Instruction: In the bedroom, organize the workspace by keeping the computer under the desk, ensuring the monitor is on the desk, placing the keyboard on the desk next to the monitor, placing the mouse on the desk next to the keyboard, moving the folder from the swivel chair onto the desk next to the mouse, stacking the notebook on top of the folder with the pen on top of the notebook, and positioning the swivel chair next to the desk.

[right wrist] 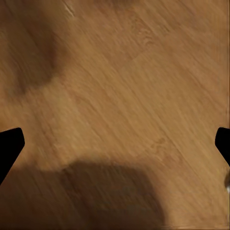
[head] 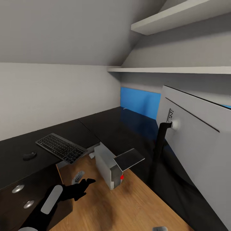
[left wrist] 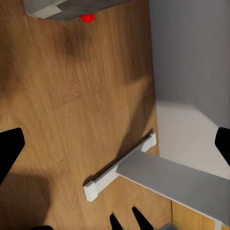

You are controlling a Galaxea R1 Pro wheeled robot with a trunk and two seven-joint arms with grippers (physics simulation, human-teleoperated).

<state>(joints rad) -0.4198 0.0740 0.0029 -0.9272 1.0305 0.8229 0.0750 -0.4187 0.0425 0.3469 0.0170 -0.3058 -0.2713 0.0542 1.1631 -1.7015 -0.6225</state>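
The glossy black L-shaped desk (head: 122,134) fills the corner. On its left wing lie the dark keyboard (head: 61,148) and, left of it, the small dark mouse (head: 29,156). The monitor (head: 195,141) stands on the right wing with its light-grey back toward me, on a thin black stand (head: 159,150). The light-grey computer (head: 107,166) stands on the wood floor at the desk's inner corner, a red dot (head: 122,176) on its front; the dot (left wrist: 86,18) also shows in the left wrist view. My left gripper (head: 84,186) (left wrist: 115,148) hangs open and empty over the floor near the computer. My right gripper (right wrist: 115,143) is open above bare floor.
Dark drawers with round silver knobs (head: 18,188) sit under the left wing, close to my left arm. A white desk foot (left wrist: 120,167) lies on the floor below the left gripper. A blue back panel (head: 139,102) and white wall shelves (head: 173,69) line the corner.
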